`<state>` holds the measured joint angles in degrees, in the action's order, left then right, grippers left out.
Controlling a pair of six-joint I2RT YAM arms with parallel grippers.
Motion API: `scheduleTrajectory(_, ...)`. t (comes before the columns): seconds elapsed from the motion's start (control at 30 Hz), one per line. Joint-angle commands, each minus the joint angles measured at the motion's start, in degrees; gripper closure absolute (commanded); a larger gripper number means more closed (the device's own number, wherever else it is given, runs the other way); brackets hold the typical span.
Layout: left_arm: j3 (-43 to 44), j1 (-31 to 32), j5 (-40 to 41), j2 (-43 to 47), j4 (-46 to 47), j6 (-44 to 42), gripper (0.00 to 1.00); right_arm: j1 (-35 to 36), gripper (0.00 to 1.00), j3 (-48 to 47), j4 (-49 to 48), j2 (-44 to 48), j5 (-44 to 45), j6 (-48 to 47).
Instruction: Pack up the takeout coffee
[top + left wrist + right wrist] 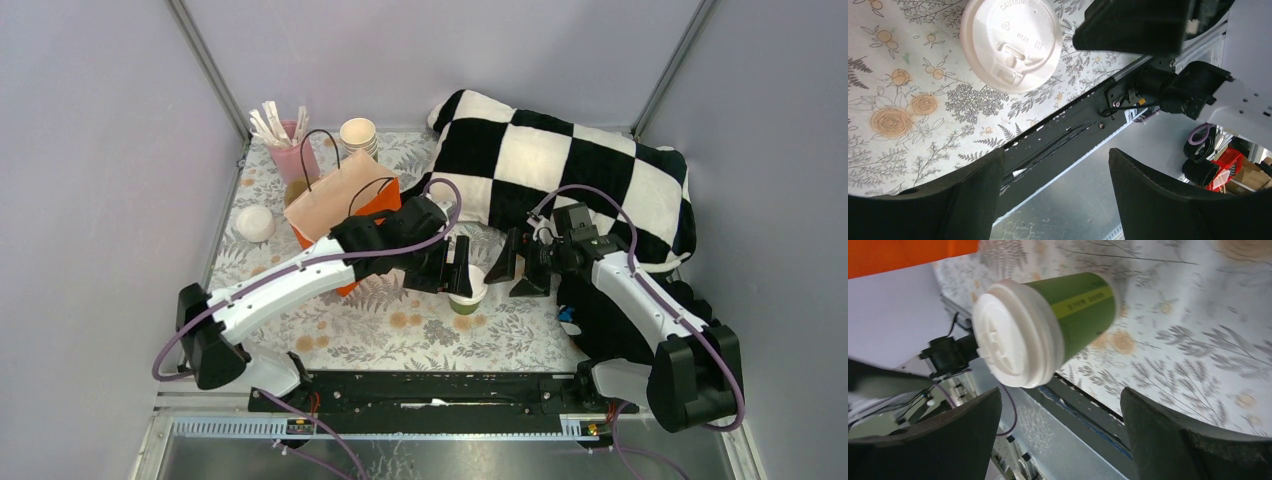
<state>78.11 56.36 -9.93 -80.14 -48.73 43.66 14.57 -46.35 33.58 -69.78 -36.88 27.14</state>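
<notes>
Just right of the bag point(335, 205), and nearer the arm bases than it, the coffee point(467, 293) is seen standing upright on the floral tabletop point(400, 335), its white lid pressed on. It is kept apart from the bag, with the left fingers point(460, 265) on its bag side and the right fingers point(505, 265) on its far side.

The left fingers point(963, 200) are held wide apart with nothing between them. In the left wrist view the coffee point(1010, 45) is shown lid-on from above, beyond the tips and clear of both, and only tabletop, the black rail point(1063, 135) and the grey metal beyond it are seen in the gap. From the top view alone, where those fingers overlap the cup's far rim, contact cannot be judged.

The right fingers point(1168, 435), farther right of the bag than the coffee, are likewise spread wide and empty. In the right wrist view the coffee point(1043, 330) is framed beyond the gap, its green side and yellow-green band shown, and neither finger is touched by it. A strip of the bag's orange point(898, 255) is caught at that view's top left.

Left of the bag a loose lid point(255, 223) is laid. Behind the bag a pink cup point(295, 155) of sticks and a cup stack point(358, 133) are stood. Right of the bag and farther back, a checkered blanket point(570, 170) is spread.
</notes>
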Motion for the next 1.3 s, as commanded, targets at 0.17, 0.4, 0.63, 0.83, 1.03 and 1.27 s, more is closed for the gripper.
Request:
scheduleTrajectory(0.17,-7.9,-7.2,-6.5,-1.1,11.3,8.9,0.36,-0.2,0.16,5.1,-18.3,-4.0,-15.6,4.4)
scheduleTrajectory(0.4,-13.9,-9.9,-8.0,-1.4,18.8,12.4,0.34,-0.2,0.20,4.1,-16.5,-8.1,-17.3,0.5)
scheduleTrajectory(0.63,-15.4,-11.4,-7.1,-1.9,21.9,13.1,0.25,-0.2,0.22,3.0,-16.4,-11.0,-19.2,-1.0)
scheduleTrajectory(0.83,-17.5,-11.4,-7.6,-3.3,23.4,13.1,0.33,-0.2,0.24,3.3,-16.7,-12.7,-20.4,-1.5)
scheduleTrajectory(1.03,-22.3,-11.4,-7.7,-2.6,23.9,12.6,0.41,-0.2,0.26,5.4,-17.8,-12.8,-18.8,-0.6)
scheduleTrajectory(1.27,-25.2,-11.4,-6.9,-1.7,25.2,12.7,0.44,-0.2,0.27,5.5,-18.8,-11.3,-17.8,2.0)
